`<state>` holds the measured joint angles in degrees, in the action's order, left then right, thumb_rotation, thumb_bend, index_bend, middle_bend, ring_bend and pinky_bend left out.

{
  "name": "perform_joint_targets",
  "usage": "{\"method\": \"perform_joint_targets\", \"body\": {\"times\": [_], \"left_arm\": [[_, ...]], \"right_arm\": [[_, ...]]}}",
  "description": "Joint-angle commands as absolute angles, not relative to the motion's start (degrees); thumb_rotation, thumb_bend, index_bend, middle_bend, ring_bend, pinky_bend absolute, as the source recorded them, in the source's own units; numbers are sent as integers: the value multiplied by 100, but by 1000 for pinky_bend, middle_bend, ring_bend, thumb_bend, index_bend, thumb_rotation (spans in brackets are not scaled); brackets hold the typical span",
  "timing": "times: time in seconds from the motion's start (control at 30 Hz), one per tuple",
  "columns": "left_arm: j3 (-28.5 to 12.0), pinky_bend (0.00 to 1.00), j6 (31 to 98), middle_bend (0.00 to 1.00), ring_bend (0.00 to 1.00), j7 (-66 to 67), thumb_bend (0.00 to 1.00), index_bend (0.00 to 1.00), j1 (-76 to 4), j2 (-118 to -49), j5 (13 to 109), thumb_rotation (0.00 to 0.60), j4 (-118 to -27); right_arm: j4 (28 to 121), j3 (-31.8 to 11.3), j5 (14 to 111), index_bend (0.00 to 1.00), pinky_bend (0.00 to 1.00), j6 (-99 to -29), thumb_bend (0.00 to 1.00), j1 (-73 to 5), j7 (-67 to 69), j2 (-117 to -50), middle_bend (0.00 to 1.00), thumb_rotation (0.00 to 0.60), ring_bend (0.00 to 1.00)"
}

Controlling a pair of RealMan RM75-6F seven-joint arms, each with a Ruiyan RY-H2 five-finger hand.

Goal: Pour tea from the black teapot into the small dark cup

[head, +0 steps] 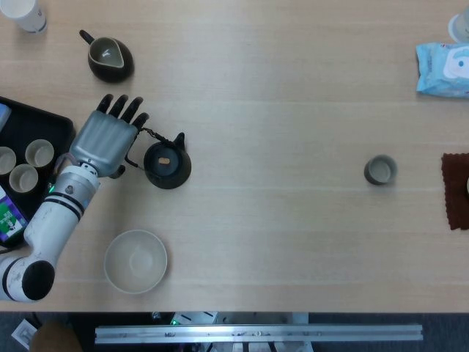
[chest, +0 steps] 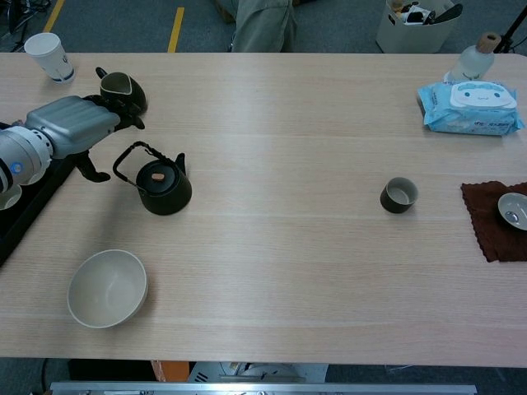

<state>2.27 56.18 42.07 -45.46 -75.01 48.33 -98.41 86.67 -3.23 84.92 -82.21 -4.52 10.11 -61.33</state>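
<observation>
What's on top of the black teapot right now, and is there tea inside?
The black teapot carries its lid, with a small brownish knob at the centre, and a looped handle tilted toward the left hand. The lid hides the contents.

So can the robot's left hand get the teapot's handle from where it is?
Probably yes: the left hand is right beside the black teapot, its handle loop faces the fingers, nothing between.
</observation>
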Motion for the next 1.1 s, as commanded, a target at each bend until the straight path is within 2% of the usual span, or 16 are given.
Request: {"method": "perform_joint_targets", "body": {"times": [0.03, 0.67, 1.1], "left_arm": [[249, 76, 5638, 0, 0, 4268, 211, 111, -4560, -7571, 4891, 600, -9744], [326, 76, 5561, 0, 0, 4681, 211, 109, -4695, -7852, 4611, 600, -9443], [142, 76, 5487, 0, 0, 4394, 211, 109, -4785, -8117, 4912, 600, -9009]], "right_arm": [[8658, -323, 8490, 337, 283, -8221, 66, -449, 1020, -6139, 325, 600, 263], [8634, -295, 8492, 337, 284, -8173, 66, -432, 1106, -6108, 325, 600, 263], [8660, -291, 8442, 337, 283, -8185, 66, -385, 1086, -6096, 325, 600, 263]]}}
